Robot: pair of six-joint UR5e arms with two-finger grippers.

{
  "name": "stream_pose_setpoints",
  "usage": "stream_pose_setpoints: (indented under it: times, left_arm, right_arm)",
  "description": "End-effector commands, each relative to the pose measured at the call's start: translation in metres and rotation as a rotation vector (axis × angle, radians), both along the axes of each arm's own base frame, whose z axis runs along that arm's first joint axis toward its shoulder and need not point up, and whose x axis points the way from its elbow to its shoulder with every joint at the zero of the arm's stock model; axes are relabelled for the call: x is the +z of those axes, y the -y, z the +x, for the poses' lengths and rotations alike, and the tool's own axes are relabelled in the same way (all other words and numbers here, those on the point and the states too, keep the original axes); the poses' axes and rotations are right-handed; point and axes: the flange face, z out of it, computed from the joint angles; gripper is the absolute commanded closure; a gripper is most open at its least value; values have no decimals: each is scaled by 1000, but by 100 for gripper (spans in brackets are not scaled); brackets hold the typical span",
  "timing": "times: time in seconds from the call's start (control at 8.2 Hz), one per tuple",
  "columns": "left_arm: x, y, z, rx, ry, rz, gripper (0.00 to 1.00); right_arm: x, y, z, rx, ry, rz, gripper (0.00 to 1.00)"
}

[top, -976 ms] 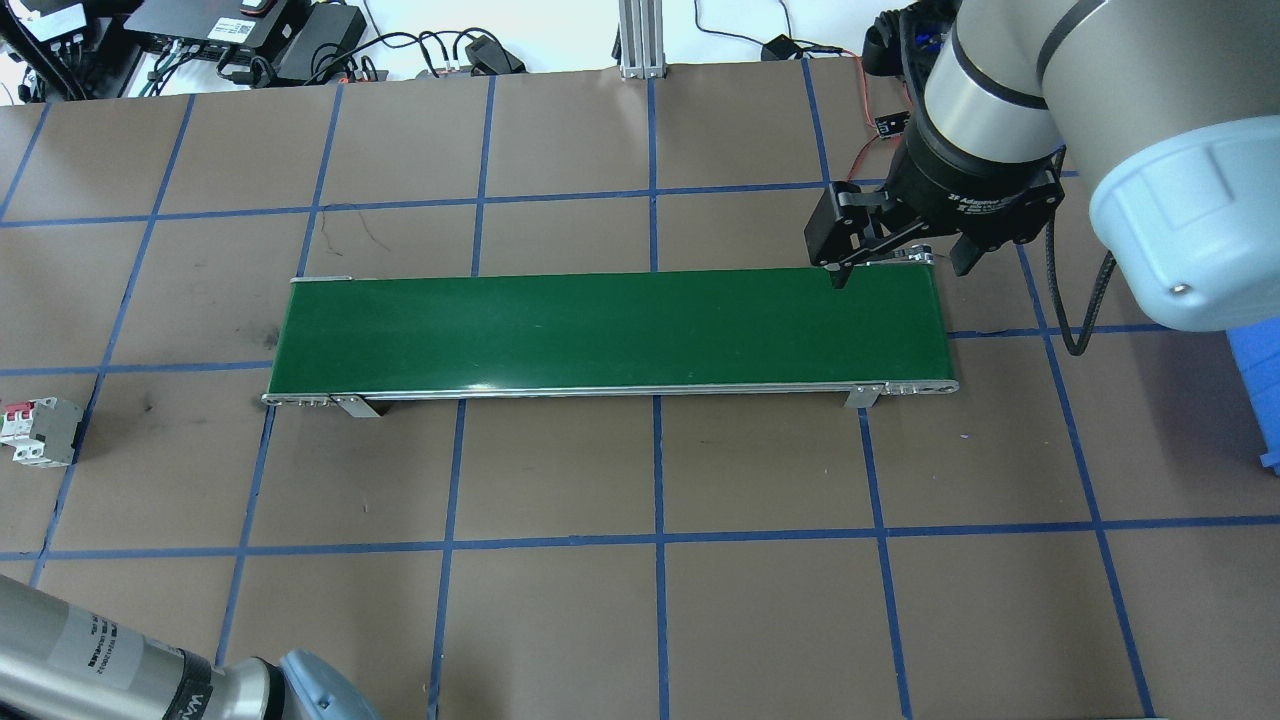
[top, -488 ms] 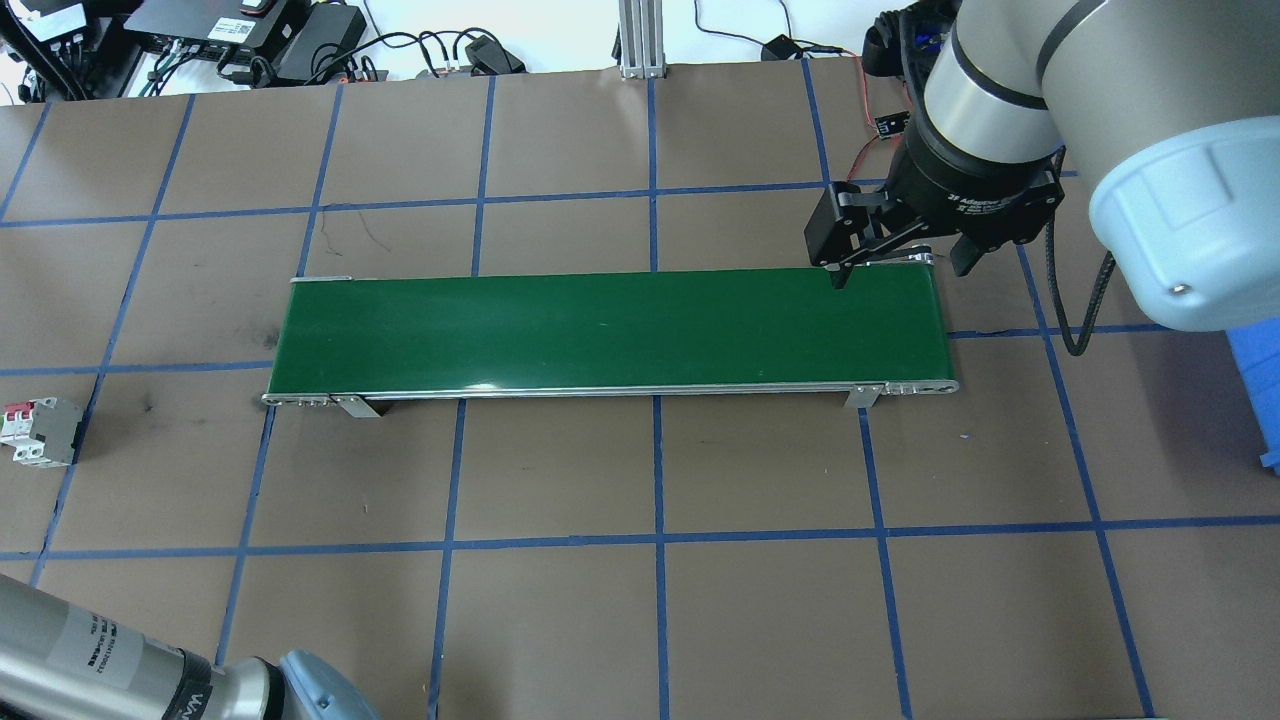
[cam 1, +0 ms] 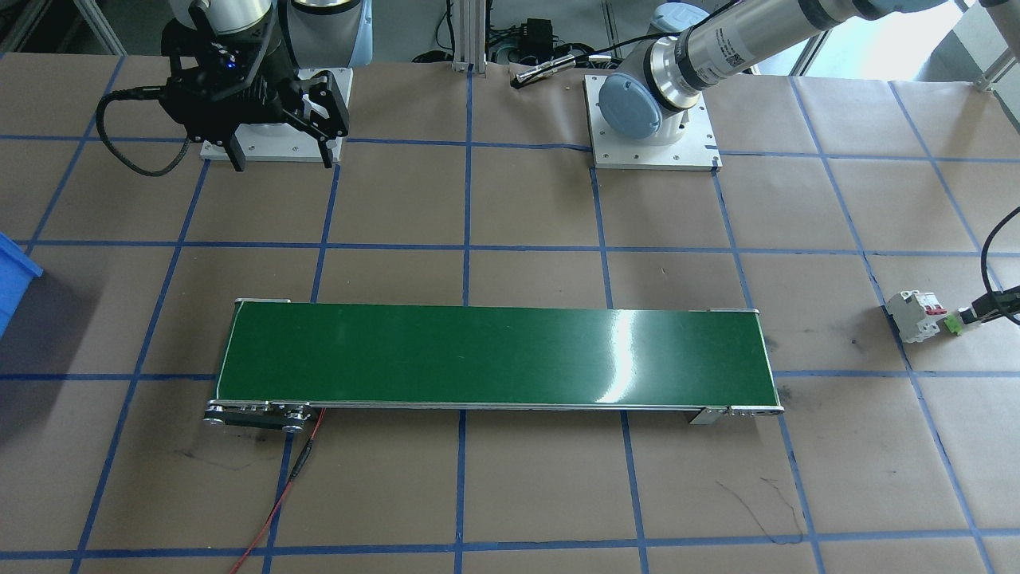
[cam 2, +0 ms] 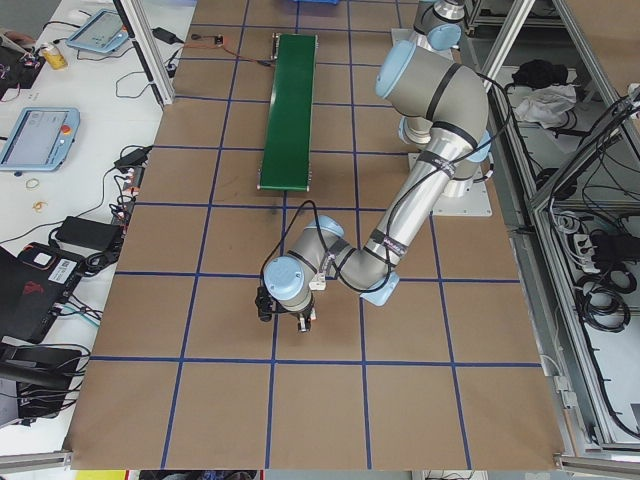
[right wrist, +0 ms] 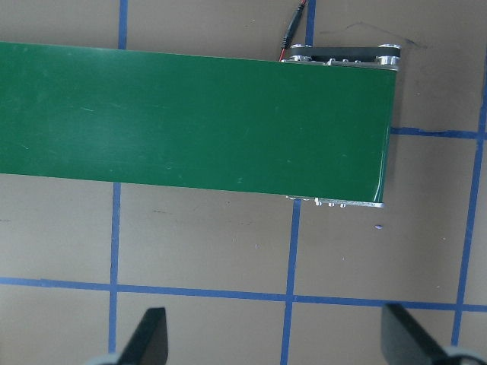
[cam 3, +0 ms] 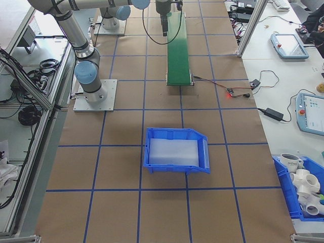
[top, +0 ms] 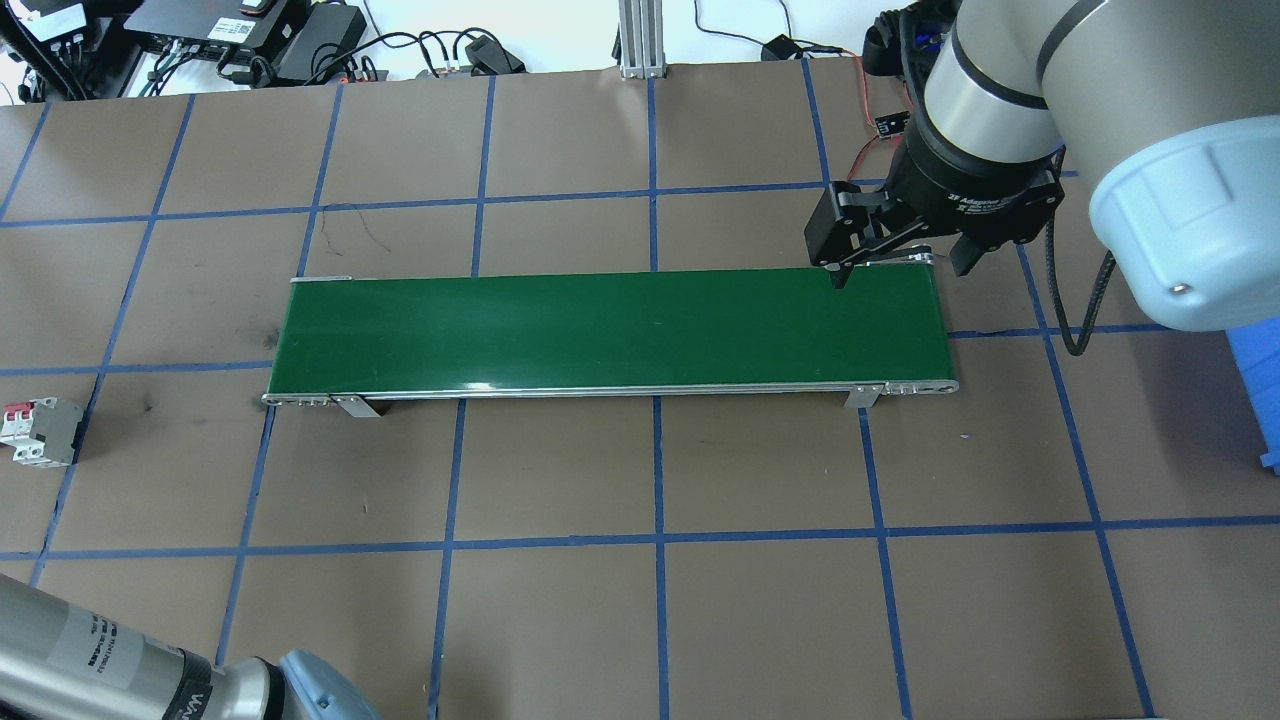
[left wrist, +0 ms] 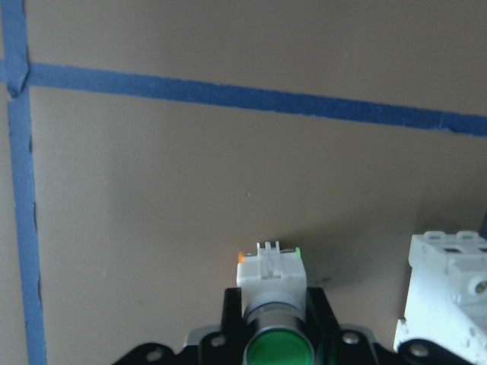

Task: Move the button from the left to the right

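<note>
**Button pinched at the bench's left end**

The left claw point(left wrist: 278, 338) pinches the button point(left wrist: 278, 334) by its body, low over the brown bench point(left wrist: 152, 190), just beside the white breaker point(left wrist: 449, 296). The right claw point(top: 893, 262) hangs spread above the far right end of the green conveyor point(top: 600, 330).
</note>
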Motion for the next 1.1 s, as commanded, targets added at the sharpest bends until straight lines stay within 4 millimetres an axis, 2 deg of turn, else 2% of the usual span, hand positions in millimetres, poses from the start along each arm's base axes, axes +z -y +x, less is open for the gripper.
stream_pose_setpoints:
  times: [0.0, 0.12, 0.37, 0.61, 0.73, 0.85, 0.98]
  left_arm:
    - [25, -4, -1, -1, 8, -3, 100]
    - [46, -17, -17, -4, -84, 58, 100]
    - [148, -30, -44, 46, -14, -8, 100]
    - [205, -34, -88, 246, -10, -45, 100]
    - [249, -23, -142, 323, 47, -71, 100]
    - [271, -18, -186, 446, 71, -77, 100]
    - [283, -25, -215, 526, 77, -70, 100]
  right_arm:
    - [0, 0, 0, 0, 0, 0, 0]
    - [0, 0, 0, 0, 0, 0, 0]
    - [0, 0, 0, 0, 0, 0, 0]
    - [0, 0, 0, 0, 0, 0, 0]
    - [0, 0, 0, 0, 0, 0, 0]
    - [0, 0, 0, 0, 0, 0, 0]
    - [-1, 0, 0, 0, 0, 1, 0]
